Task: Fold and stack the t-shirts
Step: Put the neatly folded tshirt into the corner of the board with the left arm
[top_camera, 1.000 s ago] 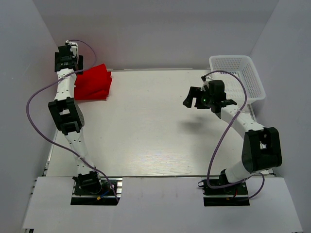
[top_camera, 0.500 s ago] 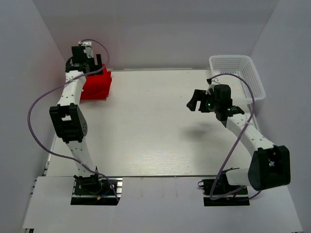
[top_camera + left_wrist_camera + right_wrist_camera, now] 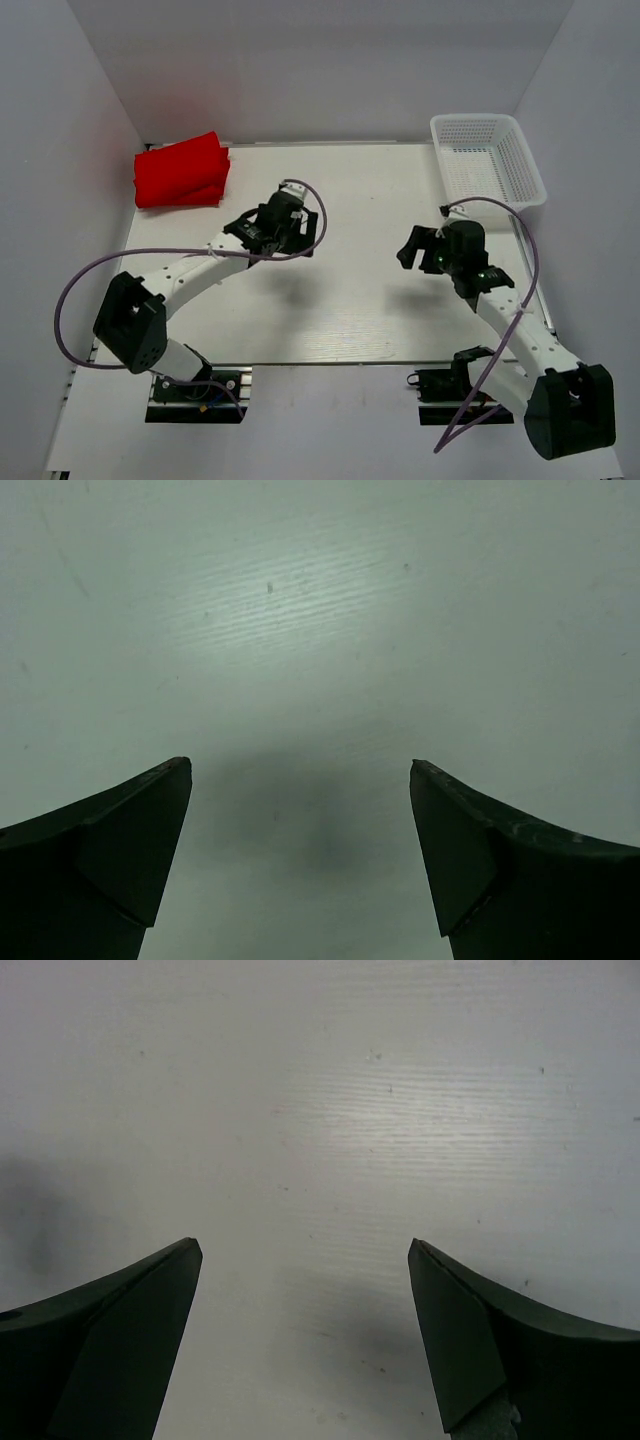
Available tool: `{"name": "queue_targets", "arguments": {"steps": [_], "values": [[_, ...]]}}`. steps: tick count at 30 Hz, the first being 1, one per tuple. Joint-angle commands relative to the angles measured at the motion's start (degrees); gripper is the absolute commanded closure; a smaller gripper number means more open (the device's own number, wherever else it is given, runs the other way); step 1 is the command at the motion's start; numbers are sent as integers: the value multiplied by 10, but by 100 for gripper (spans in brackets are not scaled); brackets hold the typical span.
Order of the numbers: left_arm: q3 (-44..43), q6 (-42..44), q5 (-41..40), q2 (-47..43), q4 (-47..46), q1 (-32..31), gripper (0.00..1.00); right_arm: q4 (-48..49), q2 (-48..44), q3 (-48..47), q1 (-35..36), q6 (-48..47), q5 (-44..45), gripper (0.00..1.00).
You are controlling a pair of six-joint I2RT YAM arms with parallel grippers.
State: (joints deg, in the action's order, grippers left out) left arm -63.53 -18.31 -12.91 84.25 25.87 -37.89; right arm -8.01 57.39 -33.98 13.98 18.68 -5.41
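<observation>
The red t-shirts (image 3: 180, 170) lie folded in one stack at the back left corner of the table. My left gripper (image 3: 298, 228) is open and empty over the bare table near the middle, well to the right of and nearer than the stack. My right gripper (image 3: 408, 250) is open and empty over the table's right half. The left wrist view shows my left gripper (image 3: 300, 770) with its jaws spread over bare white table. The right wrist view shows the same for my right gripper (image 3: 305, 1245). No cloth shows in either wrist view.
A white mesh basket (image 3: 475, 120) stands at the back right corner, with nothing visible inside. White walls close in the table at the back and both sides.
My left arm has swung from the red stack at the back left down to the table's middle. My right gripper has drawn back a little toward the near right.
</observation>
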Motion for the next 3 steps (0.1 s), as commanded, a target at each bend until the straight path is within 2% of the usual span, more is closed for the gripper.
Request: {"name": "queue_targets", "arguments": {"steps": [1,3], "values": [[-6,-51,-94,-35,31,-22,0,4,-30,27,-1,14,29,10],[-12,-58,-105,-35,38,-31,0,4,-46,30,-1,11,27,10]]}}
